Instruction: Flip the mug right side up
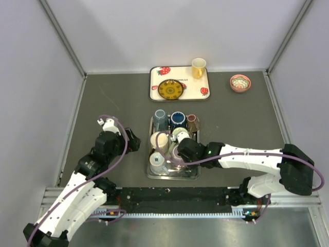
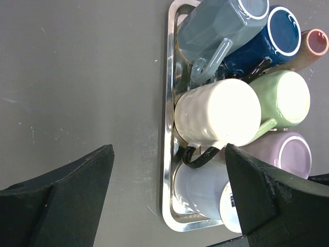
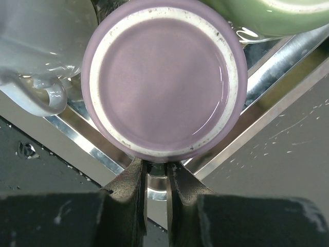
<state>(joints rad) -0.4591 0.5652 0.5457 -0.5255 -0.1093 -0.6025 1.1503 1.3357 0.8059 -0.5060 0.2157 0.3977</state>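
Lavender mug [image 3: 163, 82] stands base-up in the steel tray's [image 3: 280, 77] near corner, just ahead of your right gripper [image 3: 157, 169], which is pinched shut, apparently on its handle.

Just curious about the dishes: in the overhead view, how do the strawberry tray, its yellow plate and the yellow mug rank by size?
Largest: strawberry tray.
Then yellow plate.
Smallest: yellow mug.
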